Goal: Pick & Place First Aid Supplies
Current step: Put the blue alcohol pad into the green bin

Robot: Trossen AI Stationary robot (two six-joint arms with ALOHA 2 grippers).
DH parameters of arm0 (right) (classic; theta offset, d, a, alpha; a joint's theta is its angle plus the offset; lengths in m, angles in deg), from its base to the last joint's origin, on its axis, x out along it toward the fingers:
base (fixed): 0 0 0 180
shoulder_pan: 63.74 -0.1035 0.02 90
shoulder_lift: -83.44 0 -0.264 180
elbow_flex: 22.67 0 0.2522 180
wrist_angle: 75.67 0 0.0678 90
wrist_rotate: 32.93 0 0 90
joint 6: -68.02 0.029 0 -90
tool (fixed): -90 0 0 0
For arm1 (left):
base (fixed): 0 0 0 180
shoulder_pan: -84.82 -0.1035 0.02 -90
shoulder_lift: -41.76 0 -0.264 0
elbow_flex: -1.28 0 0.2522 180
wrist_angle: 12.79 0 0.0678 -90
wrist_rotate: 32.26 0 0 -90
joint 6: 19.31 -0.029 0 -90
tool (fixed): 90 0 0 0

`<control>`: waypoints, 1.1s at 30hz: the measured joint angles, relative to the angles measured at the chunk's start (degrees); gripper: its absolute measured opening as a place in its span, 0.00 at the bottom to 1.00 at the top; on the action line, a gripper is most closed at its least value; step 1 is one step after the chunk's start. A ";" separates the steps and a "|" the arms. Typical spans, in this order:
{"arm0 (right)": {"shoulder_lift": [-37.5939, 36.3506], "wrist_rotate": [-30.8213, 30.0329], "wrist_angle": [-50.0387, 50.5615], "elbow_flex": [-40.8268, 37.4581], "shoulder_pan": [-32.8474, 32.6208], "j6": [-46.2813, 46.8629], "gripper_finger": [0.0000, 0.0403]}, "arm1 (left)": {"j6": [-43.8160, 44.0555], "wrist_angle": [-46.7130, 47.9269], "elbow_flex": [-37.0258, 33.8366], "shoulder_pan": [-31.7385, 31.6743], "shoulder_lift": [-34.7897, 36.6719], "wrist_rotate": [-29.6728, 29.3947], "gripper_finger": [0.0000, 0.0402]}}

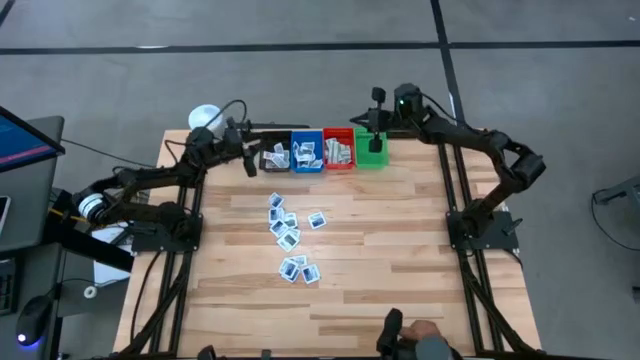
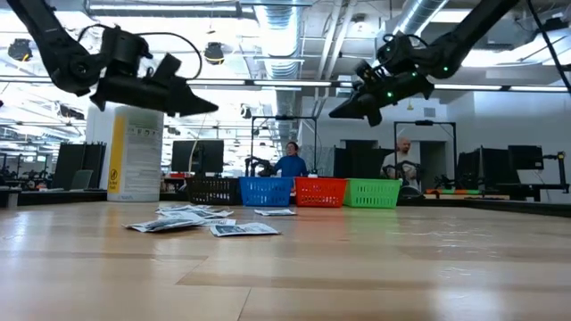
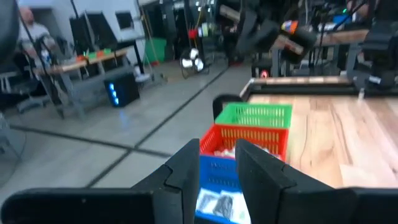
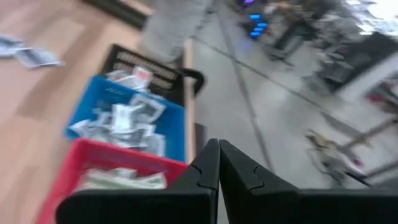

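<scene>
- Surface (image 1: 400,250): pale wood planks, carrying bins along the far edge and loose packets near the middle.
- Bins: four small plastic baskets touching in one row — black bin (image 1: 274,157), blue bin (image 1: 306,152), red bin (image 1: 338,150), green bin (image 1: 371,153), in that order from the left arm's side to the right arm's side.
- First aid supplies, loose (image 1: 291,238): a scatter of small flat white-and-blue packets on the surface, nearer the front than the bins, some overlapping; seen as a low heap in the low view (image 2: 201,220).
- First aid supplies, binned: packets lie in the black, blue (image 4: 127,118) and red (image 4: 118,179) bins; contents of the green bin cannot be made out.
- Left gripper (image 1: 248,160): raised, above the surface just beside the black bin; jaws slightly apart, nothing visible between them (image 3: 217,168).
- Right gripper (image 1: 376,128): raised over the green bin at the far edge; jaws together, holding nothing (image 4: 217,163).
- Yellow-and-white container (image 2: 134,153): upright at the far left corner of the surface.
- Two people (image 2: 290,160) in the room beyond the surface.
</scene>
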 joint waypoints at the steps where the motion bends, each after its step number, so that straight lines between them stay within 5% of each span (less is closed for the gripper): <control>1: 0.12 1.33 1.96 0.83 0.59 -0.85 0.00 | -0.04 -0.10 0.02 -0.71 0.67 1.12 0.26; 5: 1.05 2.76 2.58 3.31 1.96 -3.95 0.00 | -3.03 -0.95 0.02 -3.23 1.88 5.70 0.26; 14: 6.38 4.22 2.44 5.47 4.36 -5.66 0.00 | -11.33 -2.53 0.15 -4.37 1.88 6.25 0.26; 33: 9.32 4.01 4.18 7.71 4.14 -3.05 0.00 | -11.69 -3.58 0.17 -5.02 1.85 6.25 0.26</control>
